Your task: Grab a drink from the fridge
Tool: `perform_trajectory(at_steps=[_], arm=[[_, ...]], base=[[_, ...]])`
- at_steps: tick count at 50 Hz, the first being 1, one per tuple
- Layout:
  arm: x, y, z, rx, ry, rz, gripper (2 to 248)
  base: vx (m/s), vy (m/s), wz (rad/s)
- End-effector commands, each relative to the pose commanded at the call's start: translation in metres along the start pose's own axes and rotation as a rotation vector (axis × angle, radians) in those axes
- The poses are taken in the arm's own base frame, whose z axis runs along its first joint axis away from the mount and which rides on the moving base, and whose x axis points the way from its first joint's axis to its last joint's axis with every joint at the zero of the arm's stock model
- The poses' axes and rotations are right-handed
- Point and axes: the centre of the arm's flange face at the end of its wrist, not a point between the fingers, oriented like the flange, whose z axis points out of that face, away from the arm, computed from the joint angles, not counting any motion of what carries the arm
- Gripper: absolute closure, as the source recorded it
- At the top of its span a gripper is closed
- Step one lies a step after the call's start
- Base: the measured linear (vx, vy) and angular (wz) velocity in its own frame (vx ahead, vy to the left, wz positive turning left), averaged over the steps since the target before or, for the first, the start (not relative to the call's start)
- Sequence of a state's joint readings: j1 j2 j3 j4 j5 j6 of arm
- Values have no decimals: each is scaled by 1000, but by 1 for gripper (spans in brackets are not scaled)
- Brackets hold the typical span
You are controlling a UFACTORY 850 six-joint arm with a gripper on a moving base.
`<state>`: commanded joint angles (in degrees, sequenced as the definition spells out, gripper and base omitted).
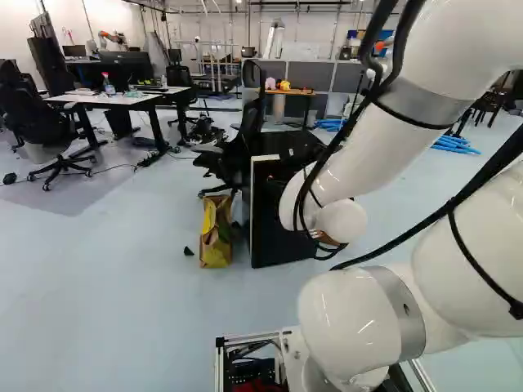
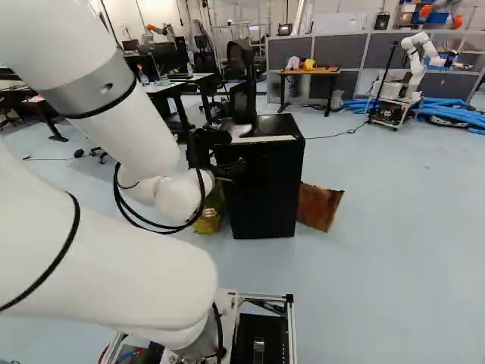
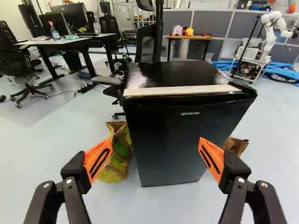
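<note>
End effector [image 2: 232, 150], splayed; glossy black fridge [image 3: 175, 140], pale-edged

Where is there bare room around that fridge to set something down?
The fridge top looks bare, from the pale front strip back toward the office chair. The open gripper holds nothing. Crowded: yellow bag on one side, brown bag on the other.

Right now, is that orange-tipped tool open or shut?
Open. In the wrist view, the tool has its orange pads standing wide apart, with nothing gripped between them; the fridge is ahead.
</note>
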<state>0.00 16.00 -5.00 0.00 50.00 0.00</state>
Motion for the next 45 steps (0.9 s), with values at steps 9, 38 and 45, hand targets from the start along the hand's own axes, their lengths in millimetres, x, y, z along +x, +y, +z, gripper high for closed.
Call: perform_trajectory(at_steps=[9,38,45], arm=[[0,0,0,0,0,0,3],[0,-1,0,2,0,-1,3],[0,-3,0,6,0,1,3]], base=[[64,35,23],[16,0,-2],[0,0,0]])
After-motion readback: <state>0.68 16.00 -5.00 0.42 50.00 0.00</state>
